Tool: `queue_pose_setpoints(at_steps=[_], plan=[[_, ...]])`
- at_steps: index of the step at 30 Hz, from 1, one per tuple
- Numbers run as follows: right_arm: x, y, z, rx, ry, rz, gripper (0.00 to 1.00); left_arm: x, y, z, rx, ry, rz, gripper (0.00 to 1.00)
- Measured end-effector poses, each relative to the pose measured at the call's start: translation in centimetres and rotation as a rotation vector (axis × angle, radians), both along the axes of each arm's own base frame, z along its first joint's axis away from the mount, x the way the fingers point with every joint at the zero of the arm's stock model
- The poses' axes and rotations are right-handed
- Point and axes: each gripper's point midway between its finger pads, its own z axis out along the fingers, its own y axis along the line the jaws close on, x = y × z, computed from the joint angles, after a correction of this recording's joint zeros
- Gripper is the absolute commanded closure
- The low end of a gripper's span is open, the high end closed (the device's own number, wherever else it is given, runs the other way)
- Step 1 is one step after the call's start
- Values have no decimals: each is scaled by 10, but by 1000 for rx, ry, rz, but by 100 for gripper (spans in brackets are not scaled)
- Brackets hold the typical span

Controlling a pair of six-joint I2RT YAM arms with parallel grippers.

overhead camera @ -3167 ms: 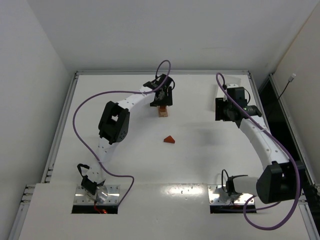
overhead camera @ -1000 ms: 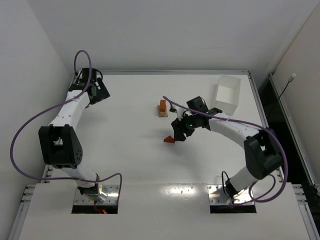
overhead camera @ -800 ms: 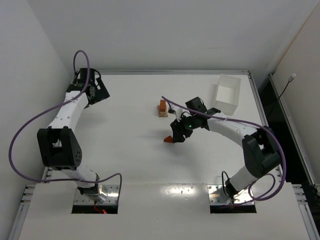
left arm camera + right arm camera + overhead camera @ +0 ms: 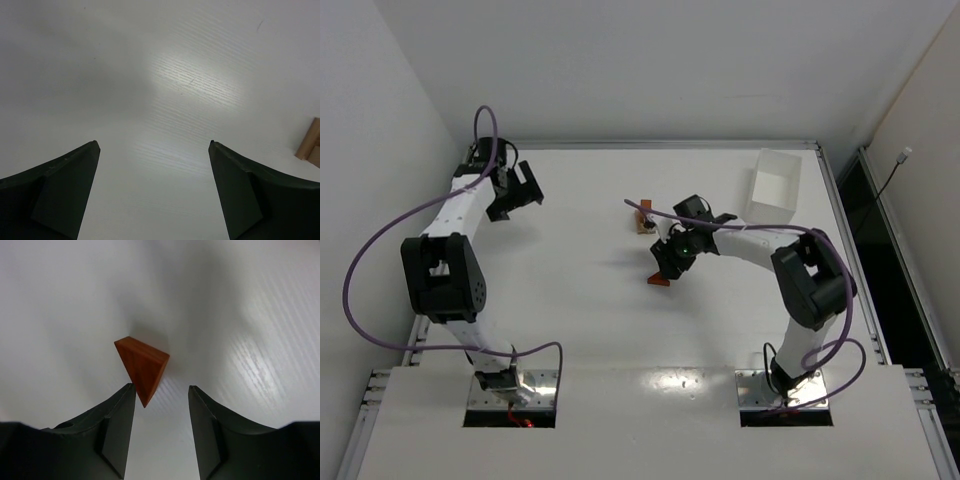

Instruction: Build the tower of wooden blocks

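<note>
The wood block tower [image 4: 642, 222] is a short stack, tan at the bottom and reddish-brown on top, standing at mid-table; the right arm's cable crosses over it. A reddish-brown triangular wedge [image 4: 660, 281] lies on the table in front of the tower. My right gripper [image 4: 666, 268] hovers right at the wedge. In the right wrist view the wedge [image 4: 142, 367] points its tip into the gap of the right gripper [image 4: 161, 387], close to the left finger [image 4: 120, 430]. The jaws are apart and nothing is clamped. My left gripper [image 4: 532, 190] is open at the far left and holds nothing.
A white tray [image 4: 777, 185] stands at the back right. In the left wrist view the left gripper [image 4: 153, 143] looks over bare table, with a tan block's edge [image 4: 311, 145] at the right border. Table rails run along the left and right sides.
The right gripper has slid left, closer to the wedge, and its jaws have narrowed. The left arm has drawn back slightly at the far left, its jaws opened wider.
</note>
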Motion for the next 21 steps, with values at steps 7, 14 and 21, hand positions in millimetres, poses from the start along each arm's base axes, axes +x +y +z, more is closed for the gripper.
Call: queue_pose_setpoints(at_steps=[7,14,21], plan=[[9,3,1,-8,-29,15,58,7,-2,-5,-15,9,-11,11],[-6,9,-3,-34,-18,84,58,6,-2,-13,-27,28,-13,11],[-19,16,-6,-44,-11,130,60,7,-4,-13,-36,27,-19,11]])
